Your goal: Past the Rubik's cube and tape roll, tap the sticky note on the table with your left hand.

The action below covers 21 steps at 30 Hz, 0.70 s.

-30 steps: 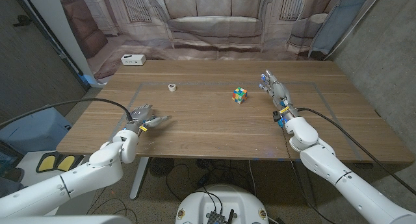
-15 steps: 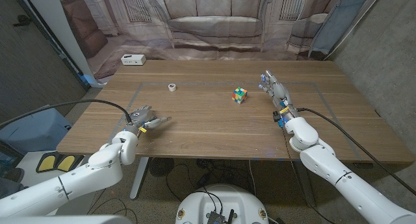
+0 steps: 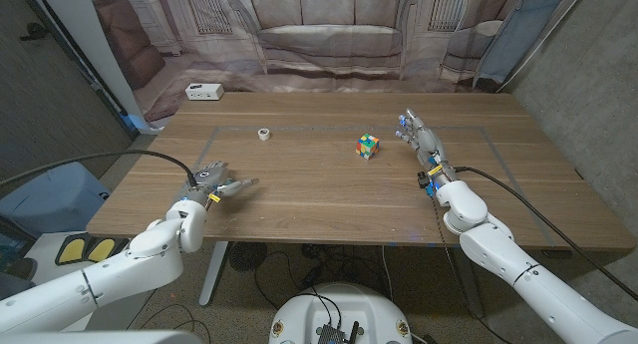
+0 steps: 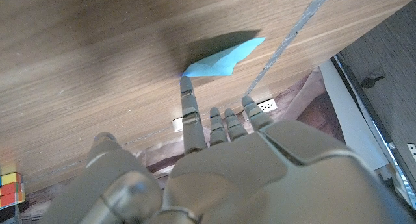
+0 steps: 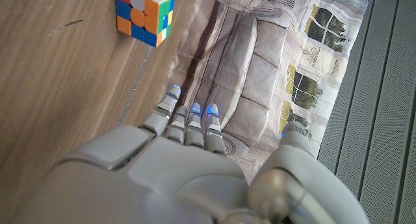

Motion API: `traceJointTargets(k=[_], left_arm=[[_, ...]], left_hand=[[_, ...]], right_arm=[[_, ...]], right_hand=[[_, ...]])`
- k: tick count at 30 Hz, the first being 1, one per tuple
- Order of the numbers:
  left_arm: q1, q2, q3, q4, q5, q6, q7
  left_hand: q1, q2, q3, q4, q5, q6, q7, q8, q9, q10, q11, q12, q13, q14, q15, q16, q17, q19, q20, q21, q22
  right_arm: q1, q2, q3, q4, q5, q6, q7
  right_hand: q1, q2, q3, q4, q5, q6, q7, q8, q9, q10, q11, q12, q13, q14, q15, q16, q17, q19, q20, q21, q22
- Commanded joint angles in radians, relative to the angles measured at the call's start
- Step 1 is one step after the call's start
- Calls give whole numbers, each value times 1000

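sticky note: hidden under left hand in head view | tape roll: too small for detail

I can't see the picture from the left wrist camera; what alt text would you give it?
The robot's left hand reaches over a wooden table, one fingertip at the edge of a blue sticky note. Beyond the fingers are a small tape roll and a white box, with a Rubik's cube at the picture's edge.
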Motion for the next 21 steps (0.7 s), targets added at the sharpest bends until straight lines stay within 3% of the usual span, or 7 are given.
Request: traceJointTargets(k=[1,4,6,10,21], left_arm=[[15,25,-32,-15,-22,22,16],[14,32,-33,-17,-23,21,16],[8,32,-28,-19,-19,33,9],[2,37,-24,-16,-18,32,6],[-45,41,16,0,28,39,-31]], left_hand=[[6,16,5,-6,-4,-39,2,-9,2,0,7,-1,1,3,3,4,0,-1,12,5,5],[6,18,6,-6,-5,-41,5,-7,2,-2,10,-2,2,3,4,4,1,-3,13,4,5],[7,21,7,-6,-6,-20,27,5,3,0,12,-1,2,3,5,4,1,-3,14,4,5],[7,24,8,-6,-8,-1,42,14,3,3,9,0,2,3,4,4,1,-3,15,5,5],[8,24,8,-7,-10,7,43,16,3,0,5,-1,2,5,3,4,1,-3,16,5,5]], right_arm=[[-5,-6,-1,-15,-7,-6,-4],[-7,-8,0,-20,-10,-6,-6],[-9,-9,1,-23,-9,-9,-7],[-11,-9,2,-28,-8,-13,-10],[-19,-7,1,-30,-14,-11,-19]], right_hand=[[1,5,-3,1,4,8,-1,1,6,8,0,4,4,8,0,6,4,2,9,5,4],[1,5,-3,1,4,9,-1,1,6,8,0,3,4,7,0,6,4,2,9,5,4],[1,5,-4,1,4,9,-2,1,6,8,0,3,4,8,0,6,4,2,9,5,4],[0,5,-4,1,3,9,-1,1,6,8,1,3,4,9,0,6,4,2,10,5,4],[0,5,-4,1,4,10,-2,1,6,8,0,3,5,8,2,6,4,1,10,5,4]])
